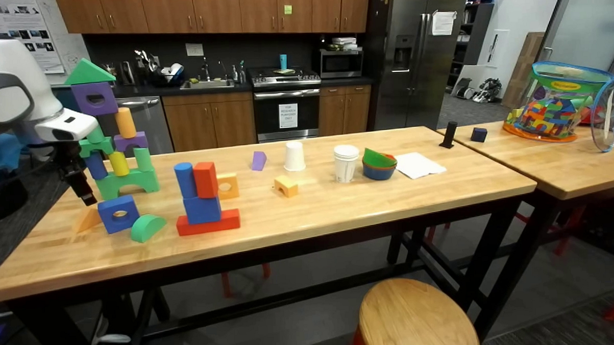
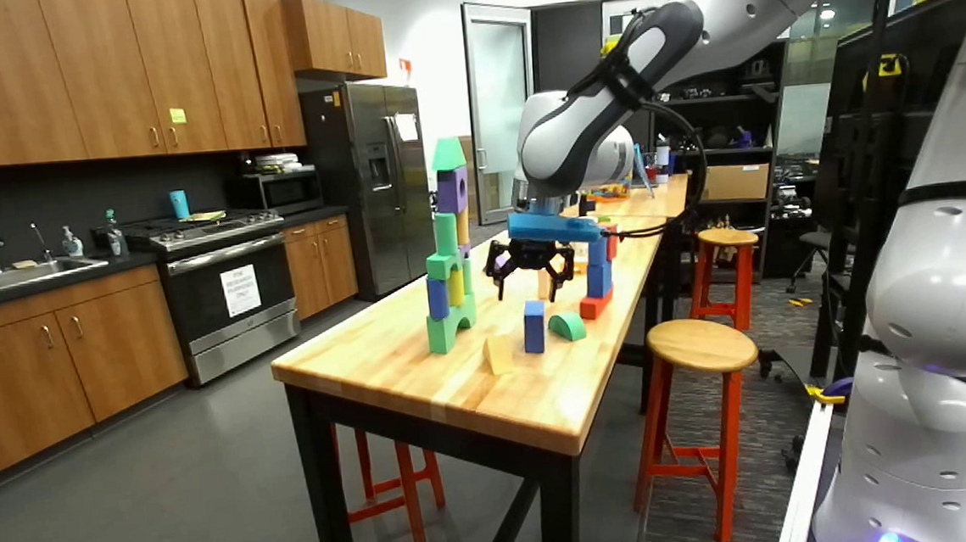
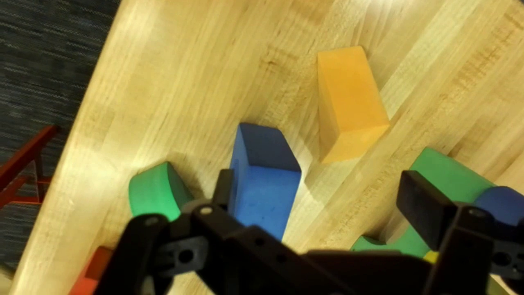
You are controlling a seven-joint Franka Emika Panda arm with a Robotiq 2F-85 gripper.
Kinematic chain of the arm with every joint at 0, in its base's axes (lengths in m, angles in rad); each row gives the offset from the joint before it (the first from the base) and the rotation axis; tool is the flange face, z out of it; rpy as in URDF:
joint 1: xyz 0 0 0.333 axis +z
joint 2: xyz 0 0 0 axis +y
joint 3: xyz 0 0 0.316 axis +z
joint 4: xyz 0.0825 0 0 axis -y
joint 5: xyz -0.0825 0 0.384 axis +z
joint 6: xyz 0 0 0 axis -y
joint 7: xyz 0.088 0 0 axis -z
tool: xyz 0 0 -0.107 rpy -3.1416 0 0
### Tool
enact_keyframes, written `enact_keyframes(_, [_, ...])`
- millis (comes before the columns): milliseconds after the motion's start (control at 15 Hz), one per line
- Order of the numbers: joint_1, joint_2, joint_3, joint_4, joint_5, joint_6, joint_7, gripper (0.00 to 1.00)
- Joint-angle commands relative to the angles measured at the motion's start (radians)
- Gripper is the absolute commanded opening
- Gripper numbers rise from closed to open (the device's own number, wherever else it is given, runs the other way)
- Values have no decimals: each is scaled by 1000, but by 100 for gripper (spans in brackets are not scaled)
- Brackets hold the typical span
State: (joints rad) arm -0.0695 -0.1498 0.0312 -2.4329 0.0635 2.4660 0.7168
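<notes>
Wrist view: gripper (image 3: 323,194) hangs over the table (image 1: 308,208) with fingers spread, clamping nothing; the blue block (image 3: 267,180) is nearest, though I cannot tell whether a fingertip touches it.
Tower (image 2: 444,263): stands stacked, green triangle (image 1: 90,72) on top; this part looks done.
Small stack (image 1: 202,210): also standing, red bar (image 1: 209,227) lowest; it too seems complete.
Loose on the table: orange block (image 3: 354,98), green half-round (image 3: 153,192) and blue block sit unstacked, apparently the part left.
Blue block: near the tower, upright between the orange block and the green half-round; thick, smooth-looking, plain blue, and a round hole through its broad face shows in an exterior view.
</notes>
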Motion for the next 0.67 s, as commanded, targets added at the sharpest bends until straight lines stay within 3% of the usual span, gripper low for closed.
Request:
enact_keyframes(0, [-12,14,-6,19,-50,-20,8,100])
enact_keyframes(600, [-18,55,-22,37,-53,18,19,100])
